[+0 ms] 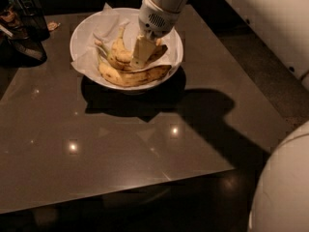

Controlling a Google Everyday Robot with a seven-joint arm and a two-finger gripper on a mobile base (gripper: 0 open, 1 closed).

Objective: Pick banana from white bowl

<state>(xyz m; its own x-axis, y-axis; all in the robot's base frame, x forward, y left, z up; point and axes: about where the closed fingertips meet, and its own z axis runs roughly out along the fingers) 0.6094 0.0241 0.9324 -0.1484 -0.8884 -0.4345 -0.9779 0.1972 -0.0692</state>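
The white bowl [74, 45] stands at the far middle of the dark table, lined with crumpled white paper [104, 27]. Several yellow, brown-spotted bananas lie in it: one long banana [130, 77] along the near side and another [119, 53] behind it with its stem pointing up. My gripper [141, 56] comes down from the white arm at the top and reaches into the bowl, down among the bananas at its middle right. It touches or sits just above the upper bananas; part of them is hidden behind it.
The glossy brown table [120, 139] stretches toward me, with its right edge next to grey floor [263, 66]. Dark containers [26, 18] stand at the far left corner. My white body [285, 187] fills the lower right.
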